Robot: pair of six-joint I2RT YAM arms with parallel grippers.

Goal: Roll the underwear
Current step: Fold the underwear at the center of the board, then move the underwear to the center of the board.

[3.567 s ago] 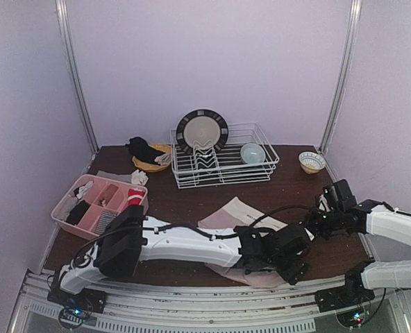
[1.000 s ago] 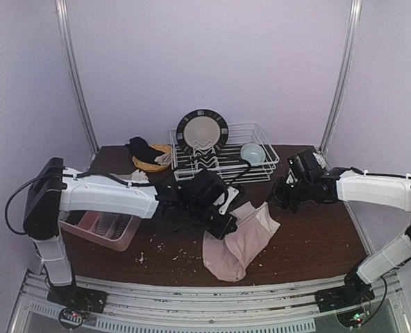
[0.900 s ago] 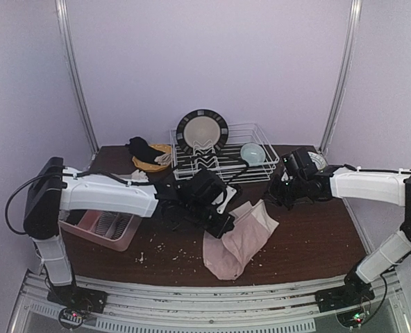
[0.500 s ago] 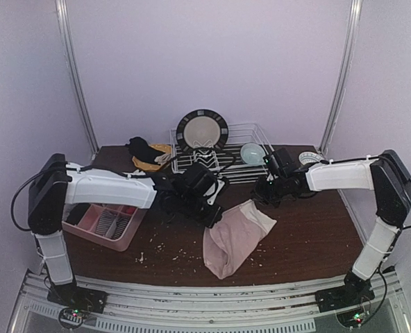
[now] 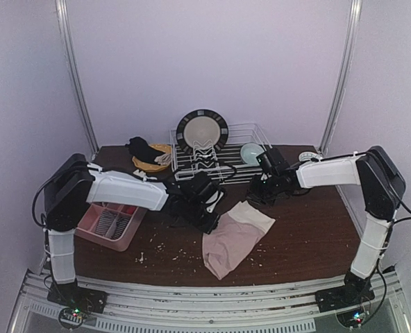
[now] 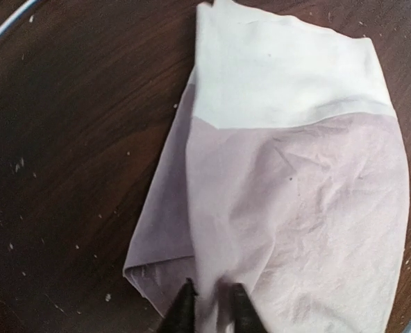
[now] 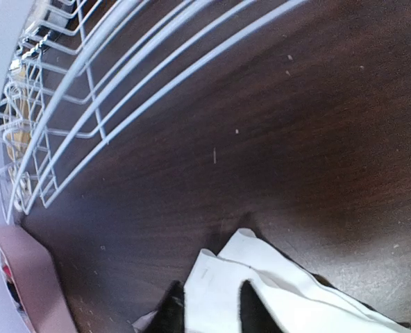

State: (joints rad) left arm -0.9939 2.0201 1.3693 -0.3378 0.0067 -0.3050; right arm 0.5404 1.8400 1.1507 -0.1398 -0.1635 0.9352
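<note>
The pale pink underwear (image 5: 237,232) with a white waistband lies spread on the dark table, waistband toward the back right. My left gripper (image 5: 216,220) is at its left edge. In the left wrist view the gripper (image 6: 212,309) is nearly closed, and a raised fold of the pink fabric (image 6: 296,194) is pinched between its fingers. My right gripper (image 5: 255,196) is at the back waistband corner. In the right wrist view it (image 7: 207,305) stands slightly open, its fingers astride the white waistband (image 7: 275,291), which rests on the table.
A white wire dish rack (image 5: 223,166) holding a plate (image 5: 202,130) and a blue bowl (image 5: 250,152) stands just behind both grippers. A pink organiser tray (image 5: 108,225) sits at the left, a yellow basket (image 5: 153,161) at back left and a small bowl (image 5: 308,158) at back right. Crumbs (image 5: 167,253) dot the table.
Both arms have drawn back toward the rack while the underwear settled flatter on the table. The right gripper's fingers have parted on the waistband, and the left fingers have eased slightly.
</note>
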